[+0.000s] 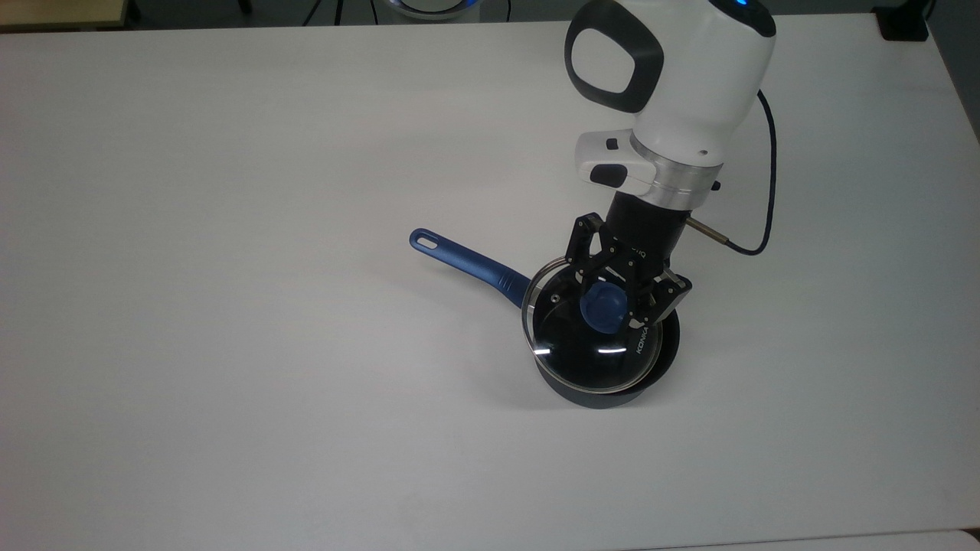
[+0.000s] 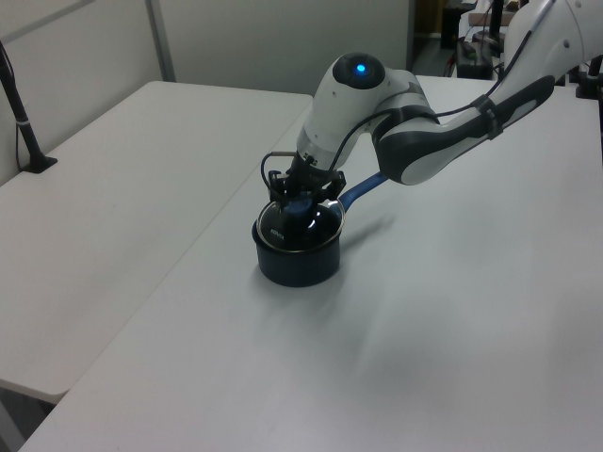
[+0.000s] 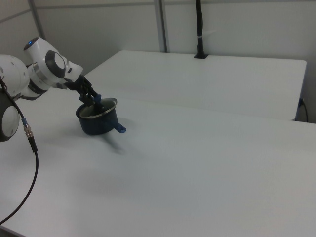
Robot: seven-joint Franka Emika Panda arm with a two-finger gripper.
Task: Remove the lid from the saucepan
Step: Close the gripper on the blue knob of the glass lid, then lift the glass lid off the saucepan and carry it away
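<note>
Glass and steel meet a small blue knob, and it is by that knob that the lid (image 1: 591, 330) is held: the fingers (image 1: 591, 269) are closed on it from both sides. The lid is seen tilted and shifted off centre over the saucepan (image 1: 668, 353), its rim raised on the top view's left, near the long blue handle (image 1: 468, 262), while the opposite edge appears to rest low against or inside the pot's wall. The saucepan stands on the white bench (image 1: 230, 229).

Several risks are judged from this. With so small and rounded a grip point, the lid could be swung or slipped out if it is lifted fast. If the low edge is caught on the rim, the light saucepan could be dragged or tipped. A straight, slow rise is called for.
</note>
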